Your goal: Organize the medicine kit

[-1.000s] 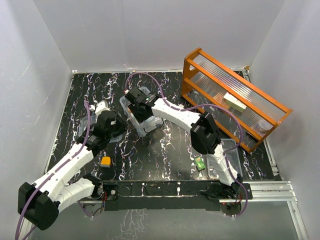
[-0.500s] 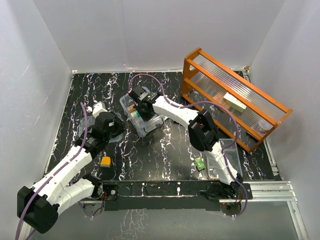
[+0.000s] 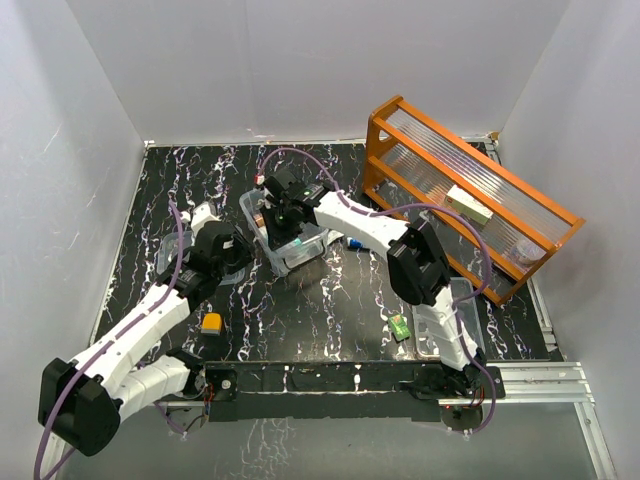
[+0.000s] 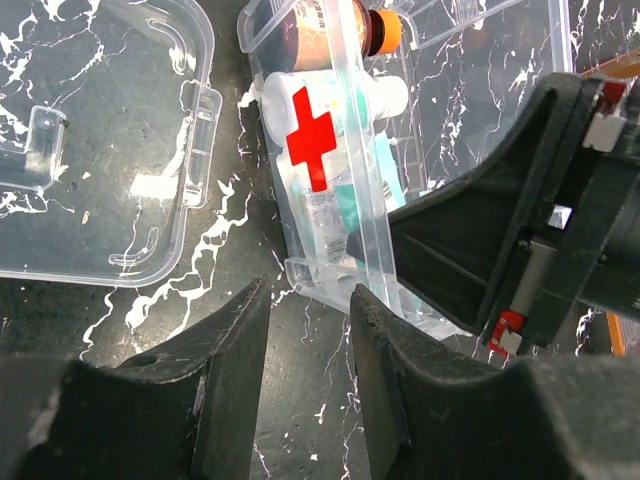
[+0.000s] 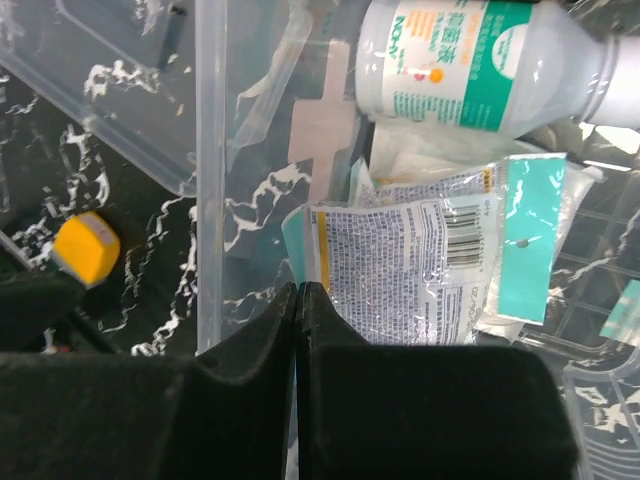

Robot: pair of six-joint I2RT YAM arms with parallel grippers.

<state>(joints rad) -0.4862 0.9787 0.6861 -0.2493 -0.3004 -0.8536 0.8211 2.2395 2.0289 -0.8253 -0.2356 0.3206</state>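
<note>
- While the right arm (image 3: 350,225) reaches across the table (image 3: 330,300), the medicine kit (image 3: 300,252) stands open near the middle of it, left of the orange rack (image 3: 470,200).
- The right jaws are down inside the kit, their two fingers (image 5: 250,340) pressed together with no gap showing. The tips meet the edge of a printed packet (image 5: 400,270), and I cannot tell whether they pinch it.
- Beyond the packet a white bottle (image 5: 470,65) with green print lies on its side.
- The left jaws stand apart with nothing between them (the fingers (image 4: 235,380) frame the kit's near corner, which shows in the gap).
- A red cross (image 4: 312,138) shows on the kit's clear side, and a brown bottle (image 4: 325,20) with an orange cap lies at the far end.
- The clear lid (image 4: 100,150) lies flat on the table just beside the kit, on its left.
- A small yellow block (image 3: 211,322) sits on the table near the left arm (image 3: 150,320), apart from the kit.
</note>
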